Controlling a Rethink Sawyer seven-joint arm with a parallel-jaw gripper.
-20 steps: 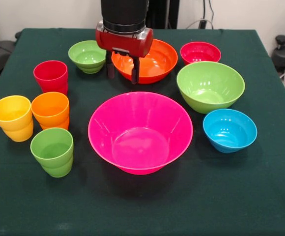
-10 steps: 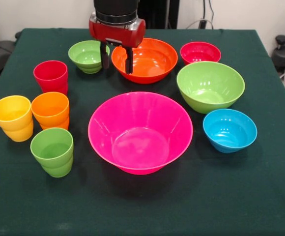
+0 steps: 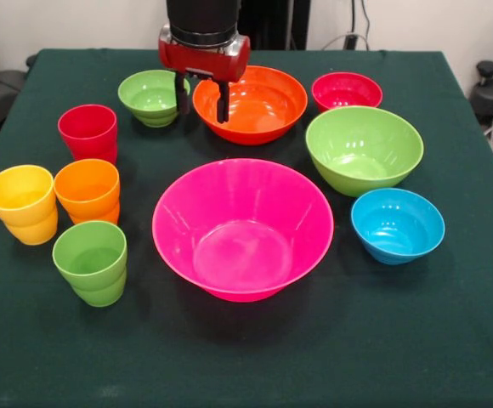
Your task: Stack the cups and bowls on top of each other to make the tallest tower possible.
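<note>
The bowls and cups all sit apart on the bench [image 3: 229,357], which has a dark green cloth on it. Nothing is stacked yet.

The pink bowl [image 3: 242,228] is the biggest. It sits in the middle, open side up, with nothing in it.

The large orange bowl [image 3: 259,104] is behind the pink one. The large green bowl [image 3: 364,149] is to the right of the pink bowl, close to it but not touching.

The small blue bowl [image 3: 397,224] sits just in front of the large green bowl, on the right. The small red bowl [image 3: 346,90] is at the back right, beside the orange bowl. The small green bowl [image 3: 151,97] is at the back left, on the other side of the orange bowl.

The four cups stand in a bunch on the left, all open side up. The red cup [image 3: 87,132] is farthest back. The orange cup [image 3: 87,190] is in front of it. The yellow cup [image 3: 22,203] is right beside the orange cup, to its left. The green cup [image 3: 91,261] is nearest the front.

The tool [image 3: 201,96] hangs over the left rim of the orange bowl. Its two dark fingers [image 3: 222,102] point down and are spread apart. One finger is on the small green bowl's side and one is over the orange bowl. It holds nothing.
</note>
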